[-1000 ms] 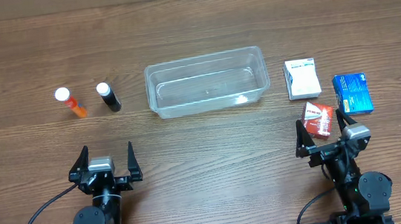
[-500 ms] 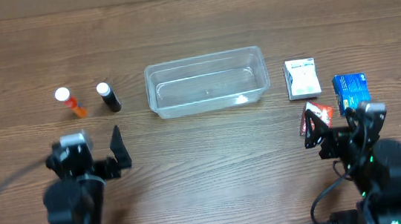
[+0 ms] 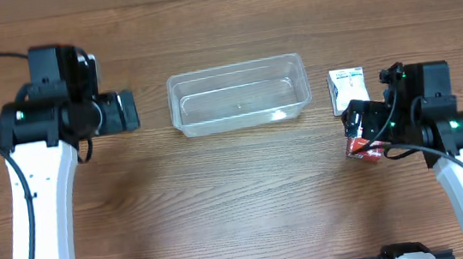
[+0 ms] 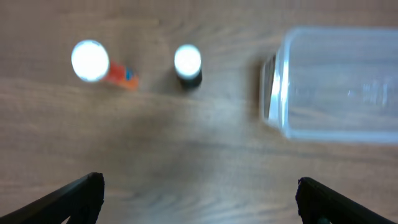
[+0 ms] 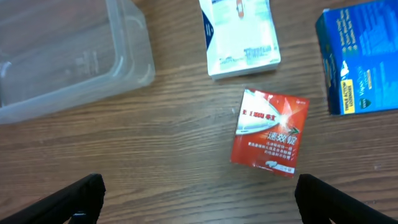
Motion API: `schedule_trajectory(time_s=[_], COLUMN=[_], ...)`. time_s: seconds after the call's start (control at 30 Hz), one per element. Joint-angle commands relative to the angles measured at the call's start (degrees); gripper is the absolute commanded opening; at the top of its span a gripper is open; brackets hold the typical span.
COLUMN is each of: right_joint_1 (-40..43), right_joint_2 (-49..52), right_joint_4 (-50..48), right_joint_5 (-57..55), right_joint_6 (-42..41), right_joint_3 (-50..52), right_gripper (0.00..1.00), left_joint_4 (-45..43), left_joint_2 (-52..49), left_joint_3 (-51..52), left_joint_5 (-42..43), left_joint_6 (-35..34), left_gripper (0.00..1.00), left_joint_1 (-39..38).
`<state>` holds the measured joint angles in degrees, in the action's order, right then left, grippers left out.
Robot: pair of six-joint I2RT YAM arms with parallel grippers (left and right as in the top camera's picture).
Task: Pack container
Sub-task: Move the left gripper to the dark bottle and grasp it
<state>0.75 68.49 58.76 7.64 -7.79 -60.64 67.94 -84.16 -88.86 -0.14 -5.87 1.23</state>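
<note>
The clear container stands empty at the table's middle; it also shows in the left wrist view and the right wrist view. My left gripper is open and empty, high above the table. Below and ahead of it are an orange bottle and a black bottle, both white-capped. My right gripper is open and empty, above a red box. A white box and a blue box lie beyond it.
In the overhead view the left arm hides both bottles and the right arm hides the blue box; the white box and an edge of the red box show. Bare wood table lies in front of the container.
Both arms have lifted from their rest poses at the front edge and swung away from it: the left over the bottles, the right over the boxes. No object has moved.
</note>
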Motion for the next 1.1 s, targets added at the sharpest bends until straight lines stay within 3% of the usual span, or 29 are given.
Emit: schedule_trajectory(time_s=[0.0,0.43,1.07], right_joint_1=[0.24,0.24,0.24], right_joint_2=[1.07,1.07,1.07], right_joint_4=[0.22,0.33,0.35], right_joint_5=[0.57,0.57,0.57], right_joint_6=[0.52,0.52,0.52], right_joint_3=[-1.64,-1.64,-1.64], right_gripper=[1.00,1.00,1.00], left_joint_4=[-1.29,-6.75,-5.73], left_joint_2=[-4.63,-28.11,-33.59], left_joint_3=[-6.91,-12.57,-12.46], left_joint_5=[-0.39,-0.44,-0.48], left_joint_6=[-0.50,-0.55,-6.67], left_gripper=[1.00,1.00,1.00], left_joint_1=[0.26,0.24,0.24])
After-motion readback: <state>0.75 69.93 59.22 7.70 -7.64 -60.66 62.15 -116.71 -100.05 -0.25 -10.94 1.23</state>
